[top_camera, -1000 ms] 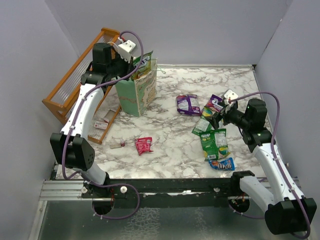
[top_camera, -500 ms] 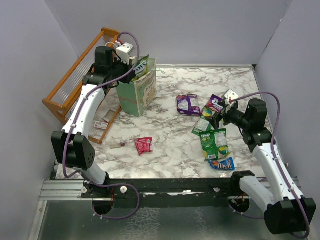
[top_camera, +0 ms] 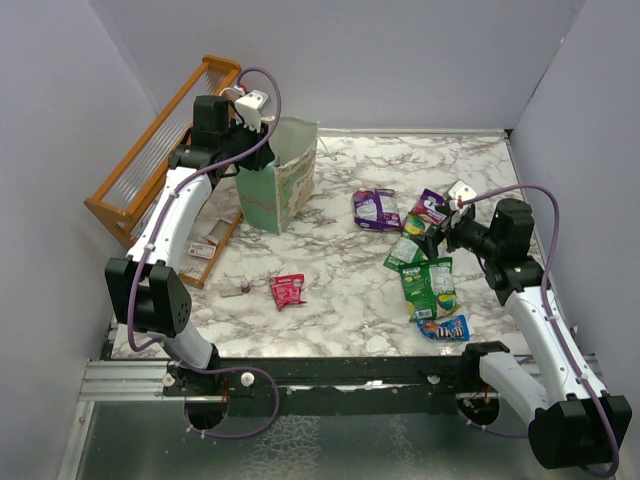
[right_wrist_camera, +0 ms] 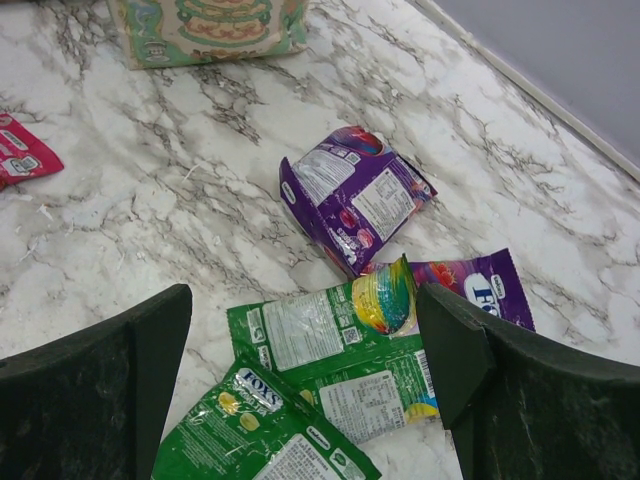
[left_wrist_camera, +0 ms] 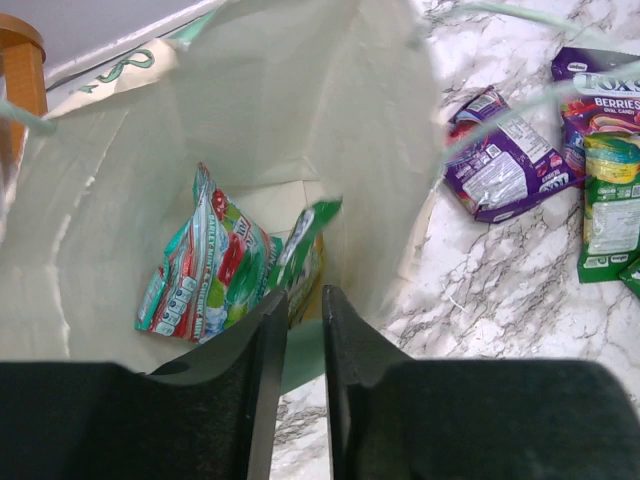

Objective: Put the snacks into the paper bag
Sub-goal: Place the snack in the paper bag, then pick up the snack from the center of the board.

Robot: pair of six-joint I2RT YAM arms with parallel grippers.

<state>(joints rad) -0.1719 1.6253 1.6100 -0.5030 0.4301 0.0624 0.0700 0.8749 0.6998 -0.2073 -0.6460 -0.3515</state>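
The paper bag [top_camera: 282,188] stands upright at the back left, and my left gripper [top_camera: 262,140] hovers over its mouth. In the left wrist view its jaws [left_wrist_camera: 304,292] stand slightly apart, open, with nothing between them. Below them inside the bag [left_wrist_camera: 300,100] lie a teal-and-red snack [left_wrist_camera: 205,265] and a green snack [left_wrist_camera: 305,235]. My right gripper [top_camera: 437,232] is wide open just above the snacks on the right: two purple [right_wrist_camera: 355,195] [right_wrist_camera: 480,285] and two green [right_wrist_camera: 320,330] [right_wrist_camera: 265,430]. A blue packet [top_camera: 445,327] and a red packet [top_camera: 287,290] lie apart.
An orange slatted rack [top_camera: 150,170] leans at the far left behind the bag, with a small carton [top_camera: 205,245] at its foot. A tiny red-capped tube [top_camera: 244,289] lies beside the red packet. Grey walls close in the table on three sides.
The green packet that stuck up from the bag's mouth in my left gripper has been let go and dropped inside. The left jaws have parted a little. The right arm has barely moved.
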